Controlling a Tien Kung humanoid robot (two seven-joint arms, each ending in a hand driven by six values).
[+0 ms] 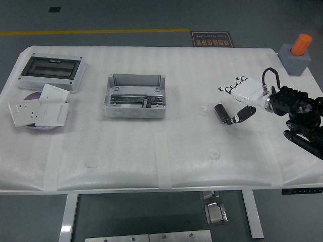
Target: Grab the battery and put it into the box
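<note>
Right hand: I see my right hand (pixel 241 97) with its white-shelled fingers (pixel 233 88) spread loosely and nothing held; the dark thumb points down toward the battery, its tip right at the battery's near-right end, though I cannot tell if it touches.
Battery: a short, dark cylinder, the battery (pixel 221 112) lies on its side on the table, well to the right of the box, just below my palm.
Box: the grey box (pixel 135 96) is rectangular and open-topped, with metal rails and fittings inside.
Arm pose: my black right arm (pixel 301 108) comes in from the right edge, wrist roughly level, palm turned down and leftward, a black cable looping over the wrist.
Table: the white table (pixel 166 151) carries a smooth cover with a few faint seams.
Left of the box: a grey enclosure with a dark clear lid (pixel 52 71), and white socket plates (pixel 40 108) below it.
</note>
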